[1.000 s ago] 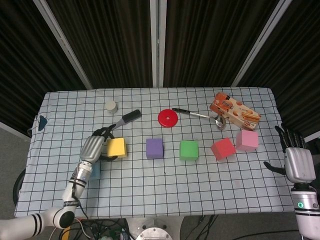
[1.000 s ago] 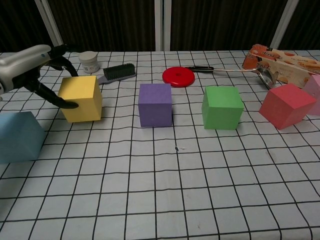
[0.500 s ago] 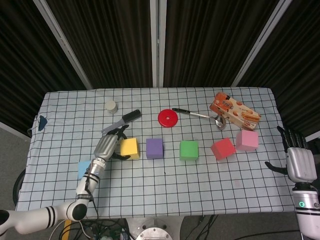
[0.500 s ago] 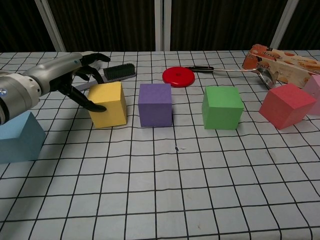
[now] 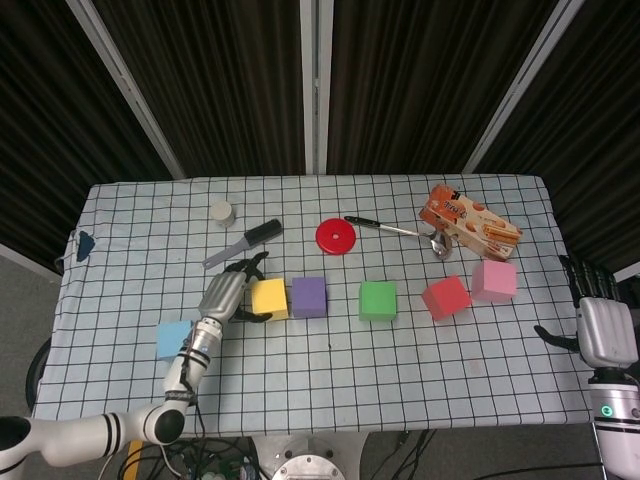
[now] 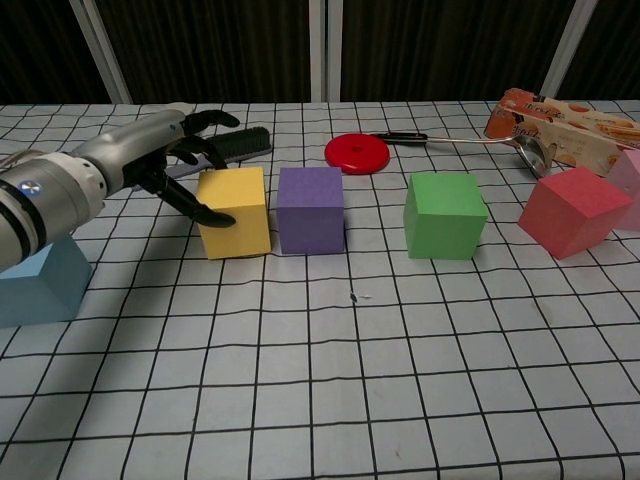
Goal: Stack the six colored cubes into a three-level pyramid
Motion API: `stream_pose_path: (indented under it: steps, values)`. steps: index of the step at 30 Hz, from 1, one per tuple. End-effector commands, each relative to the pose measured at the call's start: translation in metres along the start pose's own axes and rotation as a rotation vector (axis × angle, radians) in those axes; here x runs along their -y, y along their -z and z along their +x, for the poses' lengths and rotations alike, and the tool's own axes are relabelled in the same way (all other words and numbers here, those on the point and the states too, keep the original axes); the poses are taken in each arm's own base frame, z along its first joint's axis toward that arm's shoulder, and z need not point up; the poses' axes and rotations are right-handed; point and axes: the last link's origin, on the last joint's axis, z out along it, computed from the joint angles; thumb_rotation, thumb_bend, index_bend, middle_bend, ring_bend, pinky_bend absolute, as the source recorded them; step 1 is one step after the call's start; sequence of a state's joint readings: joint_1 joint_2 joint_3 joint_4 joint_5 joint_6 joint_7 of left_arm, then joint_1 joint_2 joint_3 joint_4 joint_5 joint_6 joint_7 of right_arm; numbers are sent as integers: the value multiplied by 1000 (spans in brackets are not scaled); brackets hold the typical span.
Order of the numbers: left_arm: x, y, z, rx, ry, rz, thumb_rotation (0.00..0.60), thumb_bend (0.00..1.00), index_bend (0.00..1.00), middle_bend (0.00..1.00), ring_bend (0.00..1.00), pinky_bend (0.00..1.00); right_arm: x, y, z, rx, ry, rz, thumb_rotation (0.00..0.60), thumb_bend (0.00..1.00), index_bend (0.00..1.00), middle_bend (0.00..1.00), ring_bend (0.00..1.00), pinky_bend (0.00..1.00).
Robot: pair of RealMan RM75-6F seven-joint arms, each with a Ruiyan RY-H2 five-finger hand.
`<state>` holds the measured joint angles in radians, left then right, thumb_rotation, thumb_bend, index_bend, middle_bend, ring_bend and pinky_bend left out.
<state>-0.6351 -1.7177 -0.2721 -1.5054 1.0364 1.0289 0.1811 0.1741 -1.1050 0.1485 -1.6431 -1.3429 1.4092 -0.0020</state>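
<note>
On table (image 5: pixel 120 230) six cubes — left hand (image 6: pixel 165 155) pushes yellow cube (image 6: pixel 235 211); right hand (image 5: pixel 603 325) open.

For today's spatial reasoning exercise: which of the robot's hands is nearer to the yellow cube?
Left. The left hand pushes the yellow cube beside the purple cube; the right hand sits at the table's far right edge.

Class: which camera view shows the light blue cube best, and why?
The head view: the light blue cube shows almost whole on the tablecloth, left of the left hand. In the chest view the cube is cut by the frame's left edge and partly hidden behind the arm.
</note>
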Motion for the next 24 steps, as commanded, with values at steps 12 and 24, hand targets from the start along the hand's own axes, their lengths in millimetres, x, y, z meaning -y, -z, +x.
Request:
stream_pose_path:
  steps: [12,24]
  values:
    - [-2,-2,-5,7,30,10,600,161,81,520,160,162,-2,1,-3,11,8,-9,600,12,0,0,0,0]
    - [2,-4,-5,6,27,26,600,161,81,520,160,162,-7,3,-7,29,8,-23,600,12,0,0,0,0]
